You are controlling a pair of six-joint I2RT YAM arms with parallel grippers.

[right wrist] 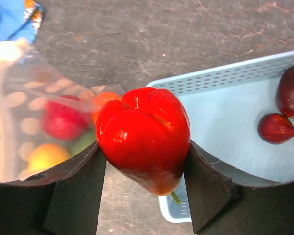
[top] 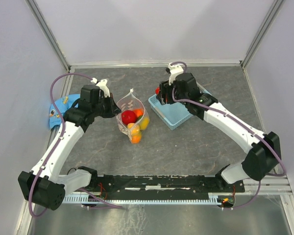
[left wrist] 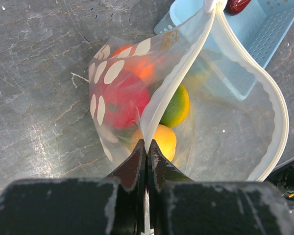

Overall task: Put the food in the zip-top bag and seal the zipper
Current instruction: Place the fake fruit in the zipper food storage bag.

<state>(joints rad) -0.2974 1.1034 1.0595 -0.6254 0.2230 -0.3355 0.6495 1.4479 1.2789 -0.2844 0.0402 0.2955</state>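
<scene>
The clear zip-top bag (top: 131, 116) (left wrist: 137, 93) stands open on the table with white dots on one side. Several pieces of food lie inside: a red fruit (left wrist: 121, 100), an orange one (left wrist: 143, 69), a green-yellow one (left wrist: 177, 106) and a yellow one (left wrist: 162, 139). My left gripper (left wrist: 147, 143) (top: 113, 105) is shut on the bag's mouth edge, pinching the whitish zipper (left wrist: 186, 73). My right gripper (right wrist: 144, 146) (top: 160, 92) is shut on a glossy red pepper (right wrist: 144, 132), held above the far left corner of the blue basket (right wrist: 225, 122) and beside the bag (right wrist: 44, 122).
The blue basket (top: 175, 116) sits right of the bag and holds two dark maroon pieces (right wrist: 291, 90) (right wrist: 277, 128). A blue patterned cloth (top: 59, 108) (right wrist: 10, 17) lies at the table's left edge. Grey walls close in the back and sides.
</scene>
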